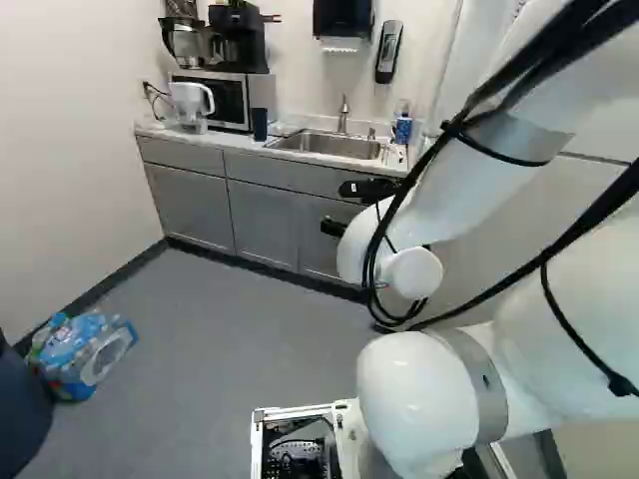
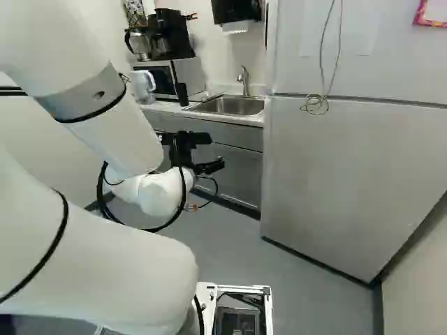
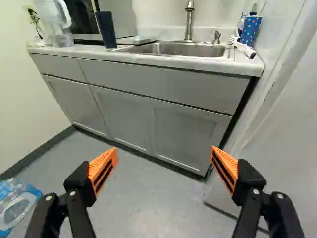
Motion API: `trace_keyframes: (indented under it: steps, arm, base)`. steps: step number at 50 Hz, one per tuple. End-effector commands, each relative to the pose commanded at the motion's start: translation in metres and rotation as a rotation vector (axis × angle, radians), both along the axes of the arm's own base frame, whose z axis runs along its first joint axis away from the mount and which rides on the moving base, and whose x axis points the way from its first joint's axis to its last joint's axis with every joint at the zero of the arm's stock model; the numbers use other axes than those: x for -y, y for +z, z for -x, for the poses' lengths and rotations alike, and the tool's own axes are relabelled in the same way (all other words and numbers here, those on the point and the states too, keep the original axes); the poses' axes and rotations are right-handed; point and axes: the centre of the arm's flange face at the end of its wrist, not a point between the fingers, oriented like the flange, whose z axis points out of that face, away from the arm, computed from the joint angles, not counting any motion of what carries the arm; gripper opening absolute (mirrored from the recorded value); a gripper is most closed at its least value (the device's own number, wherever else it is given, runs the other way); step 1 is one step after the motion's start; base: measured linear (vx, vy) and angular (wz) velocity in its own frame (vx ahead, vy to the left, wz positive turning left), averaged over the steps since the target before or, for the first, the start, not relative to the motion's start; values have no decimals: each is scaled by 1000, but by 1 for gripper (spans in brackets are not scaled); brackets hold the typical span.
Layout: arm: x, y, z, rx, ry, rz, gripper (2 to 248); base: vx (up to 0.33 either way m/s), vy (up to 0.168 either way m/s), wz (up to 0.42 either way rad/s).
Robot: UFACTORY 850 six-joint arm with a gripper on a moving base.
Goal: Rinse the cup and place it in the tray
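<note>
Wide apart stand the fingers of my gripper [image 1: 349,209], low before the sink cabinets. Seen from the wrist, the gripper [image 3: 164,152] is open with nothing between its pads. Ahead of it, on the counter's corner beside the sink [image 3: 178,48], stands a blue spotted cup [image 3: 251,29], also at the counter's right end in the left base view [image 1: 402,131]. A dark blue tumbler [image 3: 106,29] stands on the sink's other side. Which one is the task's cup I cannot tell. I cannot make out a tray for certain.
The counter [image 1: 237,142] also holds a pitcher [image 1: 191,106], a microwave [image 2: 187,72] and a brush [image 3: 243,47]. A large pale fridge-like unit [image 2: 328,174] borders the counter. Wrapped bottles [image 1: 82,351] lie on the floor at the left of the left base view.
</note>
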Motion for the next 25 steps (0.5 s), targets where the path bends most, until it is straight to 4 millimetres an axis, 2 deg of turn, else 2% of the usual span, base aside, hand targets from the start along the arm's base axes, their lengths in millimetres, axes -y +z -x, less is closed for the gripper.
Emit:
trace_keyframes:
  steps: [13,25]
  arm:
    - [0,0,-1,0,0,0,247]
    - [-1,9,-19,14,2,0,247]
  base:
    - [0,0,0]
    - [0,0,0]
